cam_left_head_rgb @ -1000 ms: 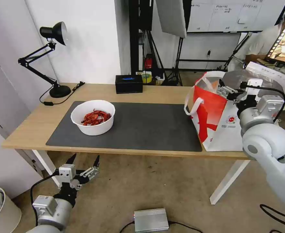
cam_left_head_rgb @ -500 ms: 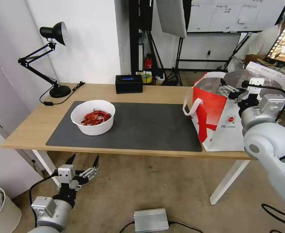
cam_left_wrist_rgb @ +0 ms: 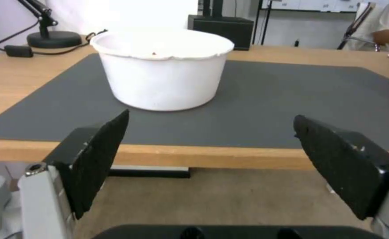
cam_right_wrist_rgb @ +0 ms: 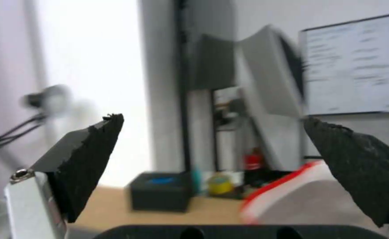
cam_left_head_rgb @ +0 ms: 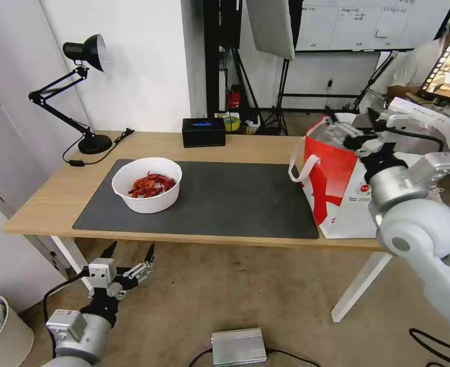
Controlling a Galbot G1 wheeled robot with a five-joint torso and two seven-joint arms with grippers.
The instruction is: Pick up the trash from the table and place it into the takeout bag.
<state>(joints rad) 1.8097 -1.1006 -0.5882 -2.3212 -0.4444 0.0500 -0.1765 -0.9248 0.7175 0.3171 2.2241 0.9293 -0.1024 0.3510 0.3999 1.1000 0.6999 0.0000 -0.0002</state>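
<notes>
The right gripper has its jaws spread wide with nothing between them, poised above the open top of the takeout bag, whose red rim lies just below the right-hand jaw in the right wrist view. That view is smeared, so what lies inside the bag cannot be made out. Beyond the jaws sits a black box with a blue top. The left gripper is held level in front of the table edge, above the height of its top, jaws equally wide and empty. Straight ahead of them, on the dark mat, stands the white bowl of red scraps, well apart from the bag.
</notes>
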